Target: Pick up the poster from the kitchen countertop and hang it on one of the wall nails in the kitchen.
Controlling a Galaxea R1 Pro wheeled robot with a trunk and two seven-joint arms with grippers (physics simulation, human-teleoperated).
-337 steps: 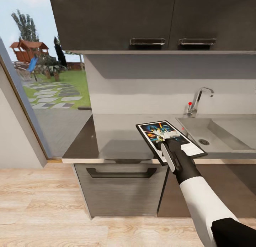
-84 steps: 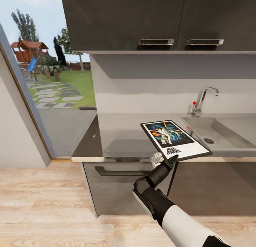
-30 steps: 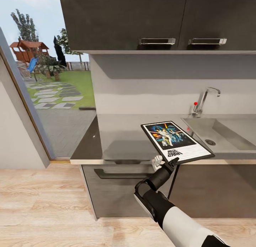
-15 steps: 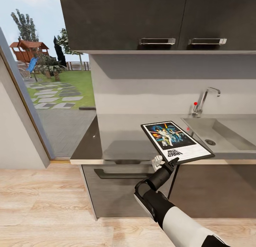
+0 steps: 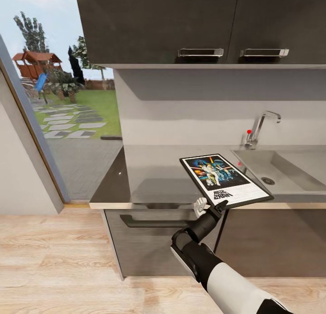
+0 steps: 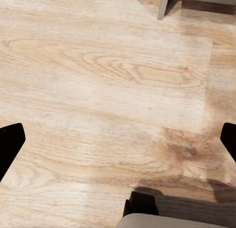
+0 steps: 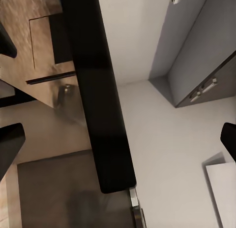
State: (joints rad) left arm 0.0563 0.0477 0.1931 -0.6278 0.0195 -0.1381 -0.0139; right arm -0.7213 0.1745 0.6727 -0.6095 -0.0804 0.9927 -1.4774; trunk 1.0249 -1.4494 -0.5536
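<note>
1. Over the last second nothing has moved: the poster (image 5: 225,179) keeps the same tilt and my right arm the same bend. Set against the picture from about three seconds ago, the poster has only drifted slightly, so I judge this a pause before the lift.

2. At the far left the glass door (image 5: 54,101) looks out on the garden. I cannot pick out any wall nail here, so I'll probably have to turn away from this spot to find one.

3. My left gripper (image 6: 118,139) points straight down at the pale wooden floor (image 6: 98,80). Its fingers sit wide apart at the edges of the left wrist view with nothing between them. It hangs idle, out of the way.

4. My right gripper (image 5: 213,208) comes up from below the kitchen countertop (image 5: 149,173)'s front edge and is open around the poster's near bottom corner. From the head view the fingers stand open by the black frame just under the STAR WARS lettering. In the right wrist view the frame's dark edge runs between the fingertips. A low corner hold would leave the artwork facing up and the top edge free for hanging.

5. The poster slopes over the countertop, near corner past the front edge. Whether its far end touches the slab I cannot tell.

6. To the right lie the steel sink (image 5: 280,169) and chrome tap (image 5: 262,126), just beside the poster; I should lift clear of them.
</note>
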